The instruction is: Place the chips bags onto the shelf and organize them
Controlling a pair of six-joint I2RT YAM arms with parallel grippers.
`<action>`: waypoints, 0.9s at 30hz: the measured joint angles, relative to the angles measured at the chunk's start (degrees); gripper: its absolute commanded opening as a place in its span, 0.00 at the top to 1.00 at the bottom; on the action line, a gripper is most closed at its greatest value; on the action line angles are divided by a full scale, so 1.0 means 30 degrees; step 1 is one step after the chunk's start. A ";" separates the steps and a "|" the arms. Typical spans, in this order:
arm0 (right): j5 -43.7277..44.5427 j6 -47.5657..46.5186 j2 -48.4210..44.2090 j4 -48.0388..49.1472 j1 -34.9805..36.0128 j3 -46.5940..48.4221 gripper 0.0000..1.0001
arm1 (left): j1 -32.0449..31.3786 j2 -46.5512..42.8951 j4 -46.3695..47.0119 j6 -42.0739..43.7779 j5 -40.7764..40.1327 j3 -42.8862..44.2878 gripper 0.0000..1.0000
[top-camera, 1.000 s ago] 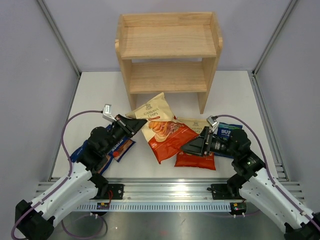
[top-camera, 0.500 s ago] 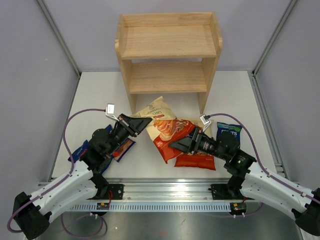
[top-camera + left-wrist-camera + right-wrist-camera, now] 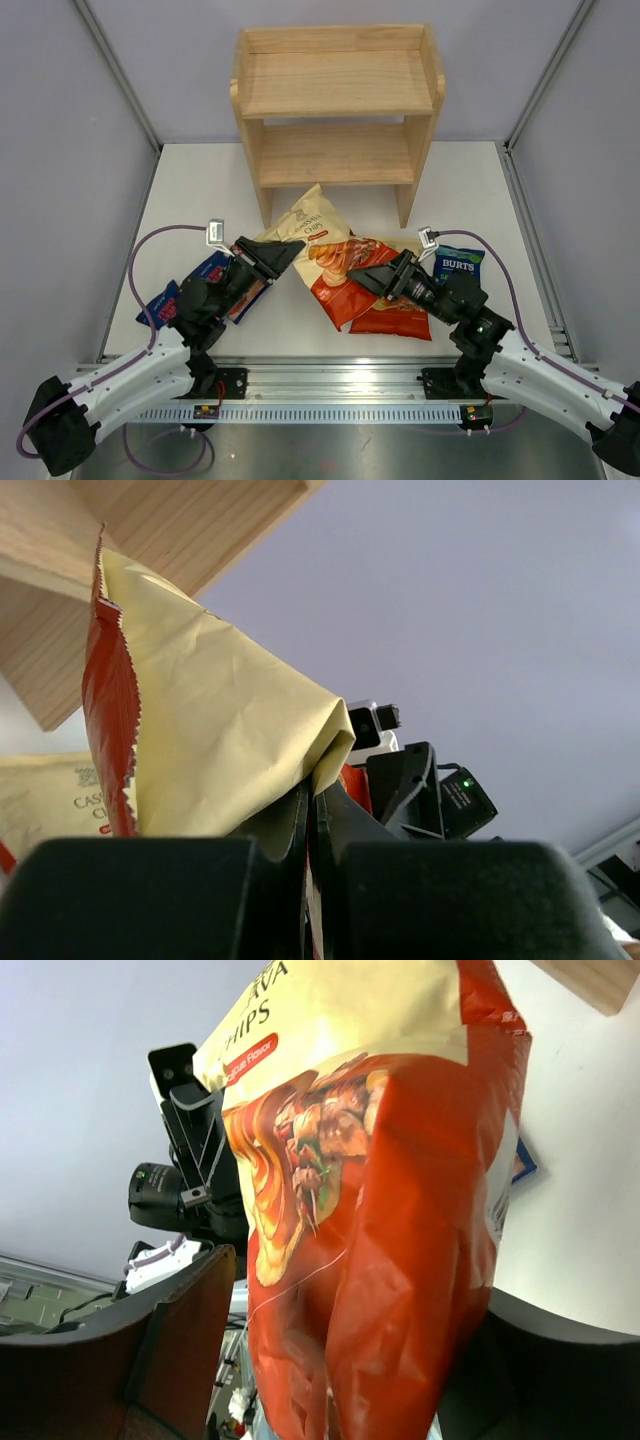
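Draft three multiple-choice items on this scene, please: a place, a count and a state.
1. Where is the held Cassava Chips bag?
A. on the top tier
B. before the shelf, between left gripper and right gripper
C. by the left wall
2. How many bags are on the shelf?
A. none
B. two
C. five
3. The left gripper is:
A. wide open
B. shut on the bag's cream corner
C. out of view
Answers: 1 B, the arms flank it; 2 A, both tiers are bare; 3 B, it pinches the corner.
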 measured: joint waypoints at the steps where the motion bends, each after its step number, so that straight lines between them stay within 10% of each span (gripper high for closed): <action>1: 0.0124 -0.0036 0.0000 0.0211 0.0007 -0.0058 0.28 | -0.0095 0.0095 0.0495 0.0153 0.0087 -0.0095 1.00; 13: 0.0138 -0.2193 -0.0554 0.2965 0.0000 -0.0364 0.71 | -0.0831 -0.0342 0.3337 0.2157 0.0736 -0.1370 1.00; 27: -0.0372 -0.5632 -0.0809 0.3264 0.0029 -0.0444 0.96 | -0.0954 -0.1982 0.2397 0.3563 0.0670 -0.2965 0.66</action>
